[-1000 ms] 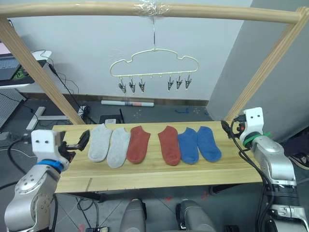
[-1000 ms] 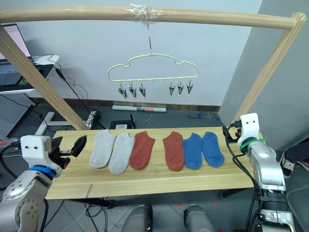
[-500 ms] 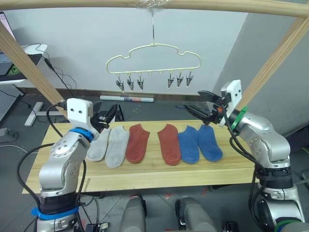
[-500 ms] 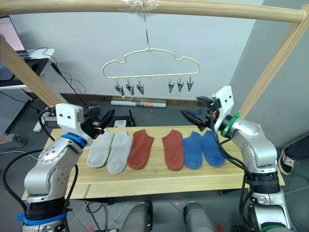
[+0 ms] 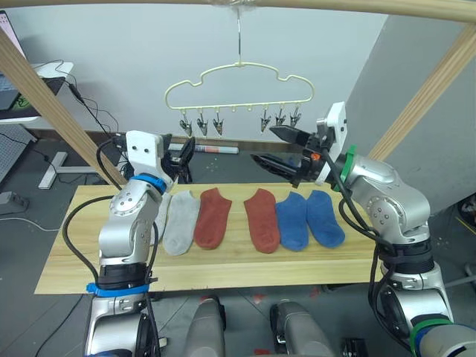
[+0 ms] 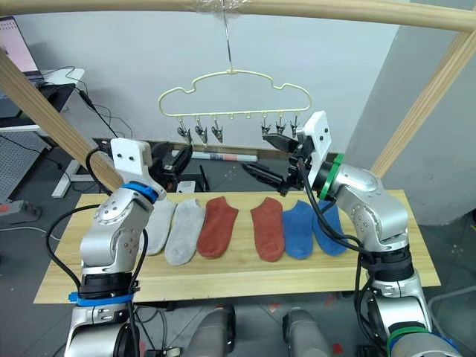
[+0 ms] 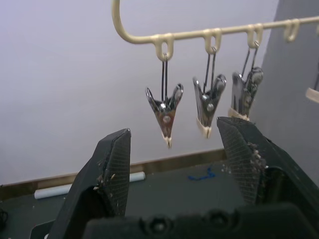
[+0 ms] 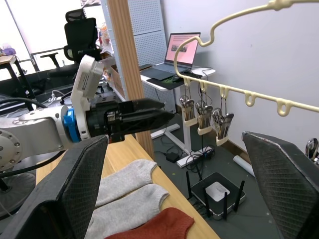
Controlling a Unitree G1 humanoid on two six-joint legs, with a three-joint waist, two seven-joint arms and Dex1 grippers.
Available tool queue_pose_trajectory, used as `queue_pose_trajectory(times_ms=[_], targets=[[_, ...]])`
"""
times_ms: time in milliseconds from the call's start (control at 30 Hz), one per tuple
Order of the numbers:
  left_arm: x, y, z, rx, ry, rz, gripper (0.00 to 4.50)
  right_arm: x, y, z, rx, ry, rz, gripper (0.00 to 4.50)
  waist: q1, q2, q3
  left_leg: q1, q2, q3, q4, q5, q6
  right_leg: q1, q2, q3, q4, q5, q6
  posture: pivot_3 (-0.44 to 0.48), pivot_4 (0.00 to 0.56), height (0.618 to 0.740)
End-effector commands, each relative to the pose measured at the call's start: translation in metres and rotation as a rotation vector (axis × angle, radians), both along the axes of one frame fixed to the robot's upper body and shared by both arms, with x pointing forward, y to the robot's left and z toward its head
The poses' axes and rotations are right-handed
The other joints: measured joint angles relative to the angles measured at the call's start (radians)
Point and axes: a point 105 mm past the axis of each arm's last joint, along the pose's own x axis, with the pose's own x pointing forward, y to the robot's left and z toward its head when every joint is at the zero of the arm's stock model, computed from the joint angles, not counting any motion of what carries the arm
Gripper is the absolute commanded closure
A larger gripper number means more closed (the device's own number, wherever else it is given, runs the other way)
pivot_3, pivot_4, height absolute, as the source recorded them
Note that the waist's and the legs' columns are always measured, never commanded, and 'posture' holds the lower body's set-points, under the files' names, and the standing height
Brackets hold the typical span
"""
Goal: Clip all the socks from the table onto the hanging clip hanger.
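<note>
- Six socks lie in a row along the table's far edge: two grey, two red, two blue.
- Hanger hangs above, clips bare.
- Left gripper: jaws spread, raised near the left clips.
- Right gripper: jaws spread wide, empty, above the red socks.

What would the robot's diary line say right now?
socks: six, all on table | hanger: clips empty | left claw: open, raised, empty | right claw: open, raised, empty
</note>
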Motion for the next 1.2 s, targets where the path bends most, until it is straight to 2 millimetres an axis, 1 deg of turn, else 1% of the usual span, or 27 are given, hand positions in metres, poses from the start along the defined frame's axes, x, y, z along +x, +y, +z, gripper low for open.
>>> queue_pose_trajectory(times_ms=[33,167,333,567,1000,1200], targets=[[0.005,-0.004,0.020,0.014,-0.089,0.016,1.47,-0.009,0.007,0.017,0.023,-0.067,0.040,0.00,0.000,0.000,0.004,0.000,0.000,0.000,0.000,0.000,0.000,0.000,0.000,0.000,0.000,0.000,0.000,0.016,0.275,0.740],[0.011,-0.003,0.020,0.007,-0.098,0.038,1.47,-0.015,0.012,0.023,0.049,-0.070,0.075,0.00,-0.001,0.000,0.007,-0.001,0.000,-0.001,0.000,0.000,0.000,0.000,0.000,-0.001,0.000,0.000,0.000,0.009,0.285,0.740],[0.014,-0.003,0.020,0.004,-0.108,0.051,1.47,-0.017,0.015,0.029,0.062,-0.073,0.088,0.00,-0.003,0.000,0.012,-0.001,0.000,-0.001,0.000,0.000,0.000,0.000,0.000,-0.001,0.000,0.000,0.000,0.007,0.289,0.740],[0.014,0.001,0.020,0.005,-0.118,0.066,1.47,-0.019,0.015,0.032,0.063,-0.074,0.092,0.00,-0.003,0.000,0.015,-0.002,0.000,-0.002,0.000,0.000,0.000,0.000,0.000,-0.002,0.000,0.000,0.000,0.006,0.286,0.740],[0.024,-0.002,0.030,0.002,-0.155,0.066,1.47,-0.020,0.016,0.033,0.056,-0.071,0.099,0.00,-0.003,0.000,0.016,-0.002,0.000,-0.003,0.000,0.000,0.000,-0.001,0.000,-0.004,0.000,0.000,0.000,0.001,0.279,0.740],[0.025,-0.001,0.030,0.012,-0.157,0.071,1.47,-0.020,0.016,0.036,0.070,-0.070,0.096,0.00,-0.003,0.000,0.016,-0.002,0.000,-0.003,0.000,0.000,0.000,-0.001,0.000,-0.004,0.000,0.000,0.000,0.001,0.278,0.740]])
